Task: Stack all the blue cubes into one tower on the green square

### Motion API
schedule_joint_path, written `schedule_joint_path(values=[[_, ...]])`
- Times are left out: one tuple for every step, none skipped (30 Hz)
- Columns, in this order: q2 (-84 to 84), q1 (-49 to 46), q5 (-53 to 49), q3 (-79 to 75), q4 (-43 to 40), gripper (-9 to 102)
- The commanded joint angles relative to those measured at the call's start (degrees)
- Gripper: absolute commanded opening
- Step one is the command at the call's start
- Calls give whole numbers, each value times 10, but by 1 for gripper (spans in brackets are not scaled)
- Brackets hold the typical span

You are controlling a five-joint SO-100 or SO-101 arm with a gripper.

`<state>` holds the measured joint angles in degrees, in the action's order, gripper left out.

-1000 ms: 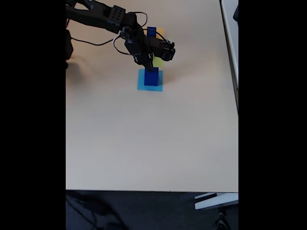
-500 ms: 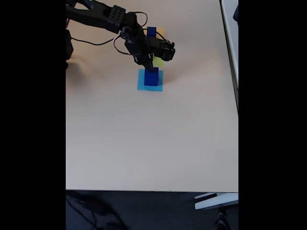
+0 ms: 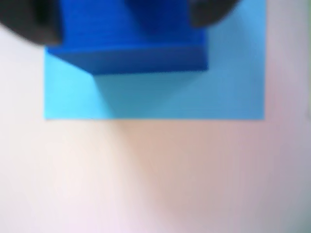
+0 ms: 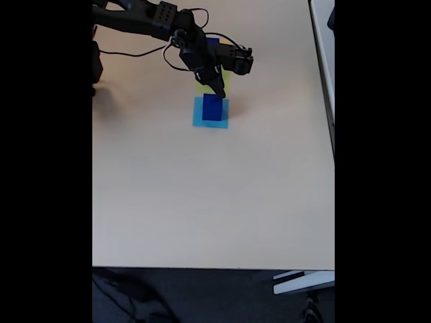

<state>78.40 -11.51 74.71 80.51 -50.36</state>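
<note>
One blue cube [image 4: 213, 108] sits on your light-blue square [image 4: 210, 113], the gripper [image 4: 217, 93] just above its far edge with dark fingers [image 3: 29, 22] flanking it, grip state unclear, arm partly covering the green square [image 4: 210, 85] beyond.

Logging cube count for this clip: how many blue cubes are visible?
2 visible. One cube sits on the light-blue square; another lies behind the arm, largely hidden. More may be hidden.
</note>
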Motion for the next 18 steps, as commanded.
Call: schedule_joint_path(values=[[16,18,25,-80,16,13],[11,24,28,-94,20,13],[6,30,41,-107,21,13],[1,37,57,-118,21,13],[-4,44,67,-127,25,13],[-9,52,73,-135,28,13],[-13,61,80,-142,28,13],[-15,70,85,-144,26,13],[-17,80,93,-143,23,11],[-20,88,100,-142,22,8],[-25,95,109,-138,22,7],[-26,101,122,-130,23,7],[-27,107,134,-119,25,8],[-28,113,142,-108,27,8],[-28,119,148,-100,27,8],[-29,124,151,-92,27,8],[-30,129,154,-83,27,8],[-30,134,156,-76,27,10]])
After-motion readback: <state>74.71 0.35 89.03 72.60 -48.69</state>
